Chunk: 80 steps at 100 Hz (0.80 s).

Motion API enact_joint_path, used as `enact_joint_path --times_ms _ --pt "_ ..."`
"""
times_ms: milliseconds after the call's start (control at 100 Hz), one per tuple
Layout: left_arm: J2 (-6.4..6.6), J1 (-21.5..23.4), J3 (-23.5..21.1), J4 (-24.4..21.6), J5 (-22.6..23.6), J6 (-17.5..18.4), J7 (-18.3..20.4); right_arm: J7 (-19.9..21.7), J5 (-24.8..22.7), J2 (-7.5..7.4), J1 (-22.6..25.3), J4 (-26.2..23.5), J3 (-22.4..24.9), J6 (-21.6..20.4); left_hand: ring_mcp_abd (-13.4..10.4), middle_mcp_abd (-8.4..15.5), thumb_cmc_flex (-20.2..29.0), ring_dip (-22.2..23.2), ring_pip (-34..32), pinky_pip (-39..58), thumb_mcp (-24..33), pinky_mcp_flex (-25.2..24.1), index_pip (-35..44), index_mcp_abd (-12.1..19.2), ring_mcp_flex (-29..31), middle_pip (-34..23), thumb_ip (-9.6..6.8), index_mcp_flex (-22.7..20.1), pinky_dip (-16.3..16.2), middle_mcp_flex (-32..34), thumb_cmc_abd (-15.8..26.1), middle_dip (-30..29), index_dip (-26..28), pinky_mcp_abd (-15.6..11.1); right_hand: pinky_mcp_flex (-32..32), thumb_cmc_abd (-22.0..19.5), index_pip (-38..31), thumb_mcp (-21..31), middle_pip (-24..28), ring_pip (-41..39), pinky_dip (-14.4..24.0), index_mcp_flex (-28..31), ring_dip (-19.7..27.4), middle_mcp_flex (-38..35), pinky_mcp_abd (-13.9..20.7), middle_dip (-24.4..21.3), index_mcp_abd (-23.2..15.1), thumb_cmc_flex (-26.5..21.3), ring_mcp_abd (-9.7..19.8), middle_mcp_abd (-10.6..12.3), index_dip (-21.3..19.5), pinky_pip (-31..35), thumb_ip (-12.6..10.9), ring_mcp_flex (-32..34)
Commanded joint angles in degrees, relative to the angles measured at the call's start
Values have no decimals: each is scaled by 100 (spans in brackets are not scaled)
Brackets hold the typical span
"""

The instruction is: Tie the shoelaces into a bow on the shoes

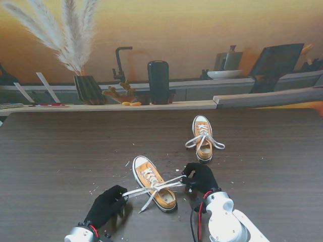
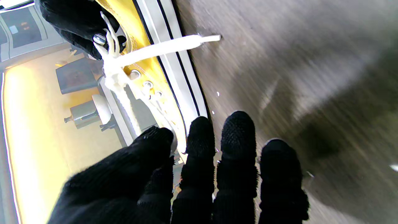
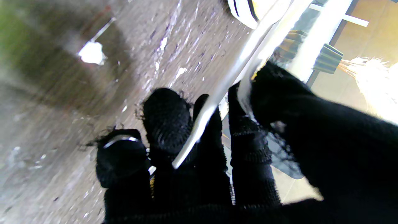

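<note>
Stand view: dark wood-grain desk (image 1: 60, 151), two yellow canvas shoes with white laces. Near shoe (image 1: 154, 183) lies toe pointing away from me and slightly left, between the two hands. Far shoe (image 1: 203, 137) sits farther from me and to the right, well apart, its laces (image 1: 194, 141) tied in a bow, loops out to both sides.

Left hand (image 1: 107, 204), black glove, sits left of the near shoe, fingers closed on a loop of lace that runs taut across to the shoe. Left wrist view: thumb and forefinger pinched together with white lace between them; the other three fingers (image 2: 238, 137) extended toward the shoe's white sole edge.

Right hand (image 1: 200, 177), also gloved, sits just right of the near shoe, closed on the other lace loop (image 1: 169, 182). Right wrist view: a flat white strand (image 3: 214, 102) passes between the fingers, a second one trapped under the thumb.

A loose lace end (image 1: 150, 200) hangs across the shoe's left side onto the desk. Bow formed on the far shoe; the near shoe's is being pulled tight. Small white flecks (image 1: 166, 164) scattered on the desk around the near shoe
</note>
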<state>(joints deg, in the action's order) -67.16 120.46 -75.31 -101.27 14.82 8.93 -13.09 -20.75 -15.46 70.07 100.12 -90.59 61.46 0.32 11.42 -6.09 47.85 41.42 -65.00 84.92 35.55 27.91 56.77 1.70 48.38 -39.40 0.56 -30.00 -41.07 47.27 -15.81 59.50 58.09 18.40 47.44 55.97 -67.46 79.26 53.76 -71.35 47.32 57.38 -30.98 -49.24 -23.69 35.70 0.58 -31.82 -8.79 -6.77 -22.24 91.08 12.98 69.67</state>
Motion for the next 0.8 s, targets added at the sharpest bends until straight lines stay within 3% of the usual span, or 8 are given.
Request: enact_joint_path --times_ms 0,290,790 --pt "15 12 -32 -15 0 -42 110 58 52 7 28 0 32 57 -41 -20 108 190 39 24 -101 -25 648 74 -130 23 -9 0 -94 -134 162 -43 367 162 56 120 -290 651 -28 -12 -29 35 28 -173 -150 -47 -127 -359 -98 -83 95 84 -161 62" --pt "17 32 -82 -20 -26 -94 142 64 0 -5 108 -50 130 208 -41 -24 116 192 40 25 -118 -23 633 86 -131 28 -17 -6 -95 -131 165 -53 373 158 158 295 -389 811 -177 22 -57 178 52 -199 -148 -212 528 -416 -44 -217 100 70 -108 149" --pt "-17 137 -174 -100 -16 -219 15 -11 -83 1 201 -83 259 384 -16 -56 154 192 30 46 -101 2 703 19 -108 38 9 -15 -98 -110 156 -73 412 154 168 465 -277 848 -197 28 -87 299 55 -294 -188 -245 535 -510 -85 -241 114 64 -68 173"
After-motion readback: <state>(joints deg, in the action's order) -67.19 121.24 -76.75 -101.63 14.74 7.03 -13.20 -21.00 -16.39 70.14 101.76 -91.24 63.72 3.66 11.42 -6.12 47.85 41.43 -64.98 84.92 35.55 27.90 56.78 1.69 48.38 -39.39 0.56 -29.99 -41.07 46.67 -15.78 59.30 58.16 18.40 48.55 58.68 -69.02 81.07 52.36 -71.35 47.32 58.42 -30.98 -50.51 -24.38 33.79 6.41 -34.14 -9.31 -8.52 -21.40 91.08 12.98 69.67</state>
